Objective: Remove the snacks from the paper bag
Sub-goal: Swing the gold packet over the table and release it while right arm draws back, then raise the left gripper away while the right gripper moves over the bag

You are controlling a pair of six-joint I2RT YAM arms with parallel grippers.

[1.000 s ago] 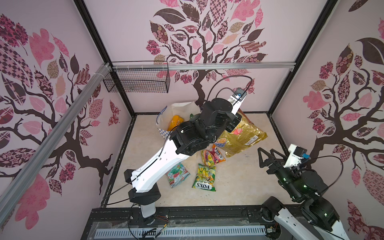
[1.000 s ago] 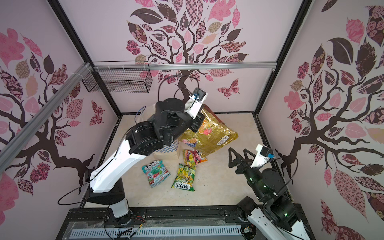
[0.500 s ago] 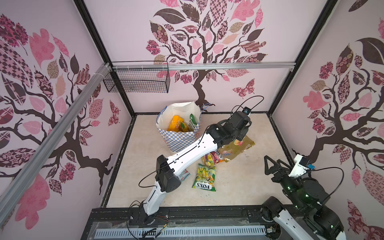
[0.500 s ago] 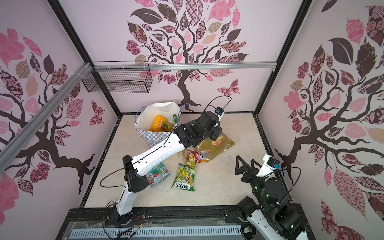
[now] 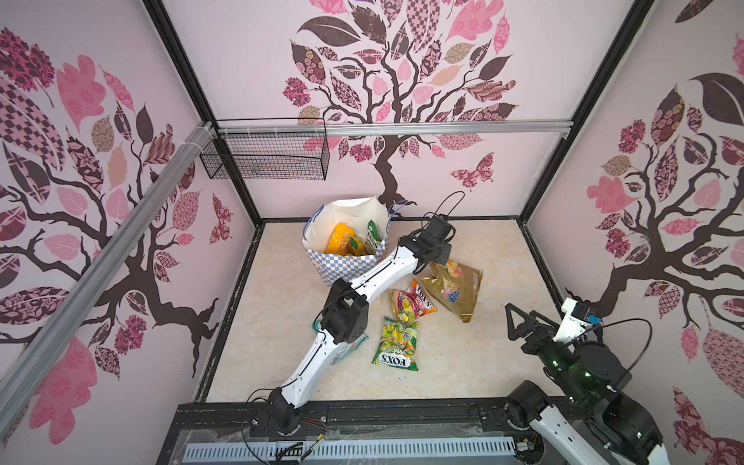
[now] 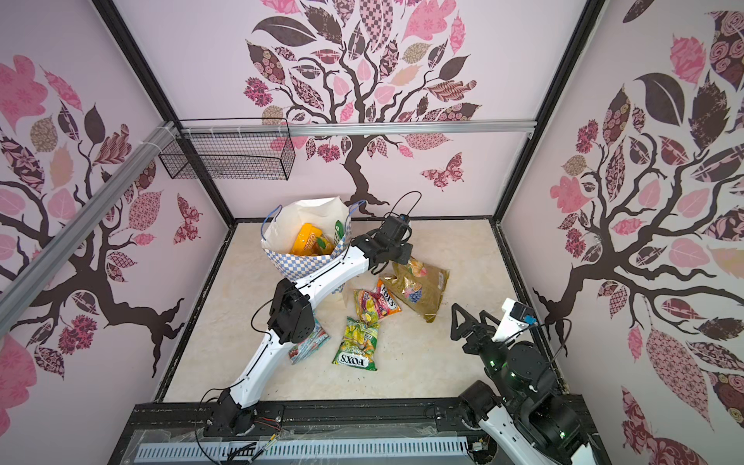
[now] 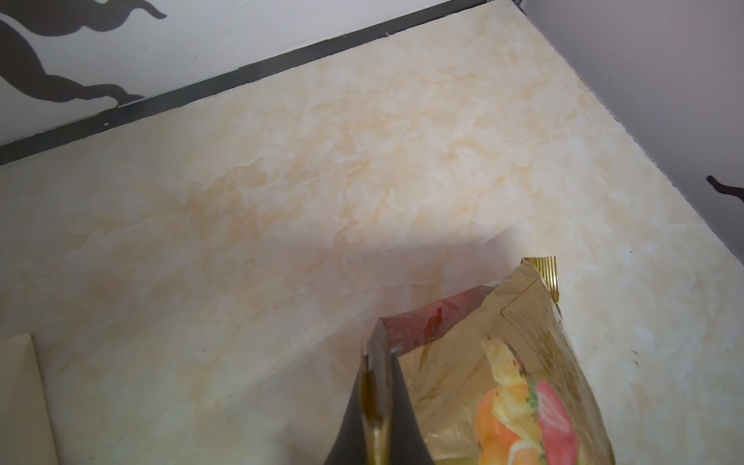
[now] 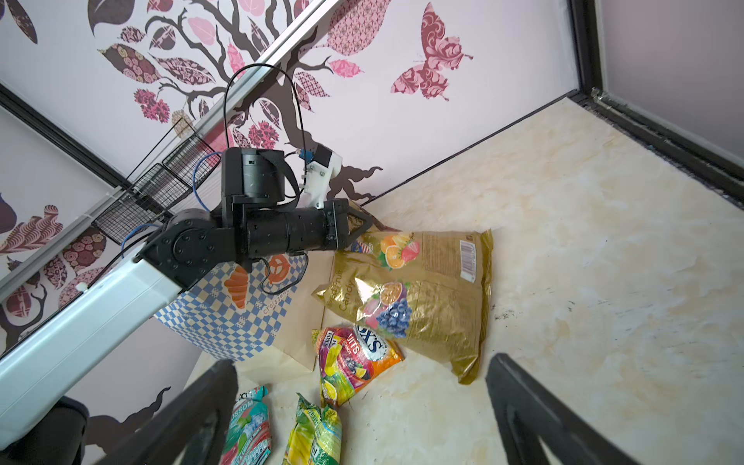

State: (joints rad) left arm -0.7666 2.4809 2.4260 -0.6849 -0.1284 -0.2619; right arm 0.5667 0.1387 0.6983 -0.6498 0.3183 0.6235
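Note:
The blue-and-white checked paper bag (image 5: 346,267) (image 6: 308,267) (image 8: 225,318) stands open at the back. A yellow-orange packet (image 5: 342,240) (image 6: 308,241) and a green packet (image 5: 372,237) show inside it. The gold-brown packet (image 5: 455,290) (image 6: 420,290) (image 7: 523,362) (image 8: 422,298) lies on the floor right of the bag. My left gripper (image 5: 431,265) (image 6: 392,263) (image 7: 378,386) (image 8: 358,229) is shut on its top corner. An orange-pink FOX'S packet (image 5: 410,302) (image 8: 350,358), a green FOX'S one (image 5: 396,344) (image 8: 314,435) and a teal one (image 6: 308,344) (image 8: 247,426) lie nearer the front. My right gripper (image 5: 523,326) (image 6: 473,322) (image 8: 362,422) hangs open at the front right, holding nothing.
A black wire basket (image 5: 265,157) hangs on the back wall at the left, above the floor. Papered walls close in the marbled floor (image 5: 503,249) on three sides. A black frame rail (image 5: 402,406) runs along the front edge. My left arm crosses over the teal packet.
My left arm has come down from high above the scene and reached out, laying the gold-brown packet on the floor right of the bag. The right arm has drawn back slightly.

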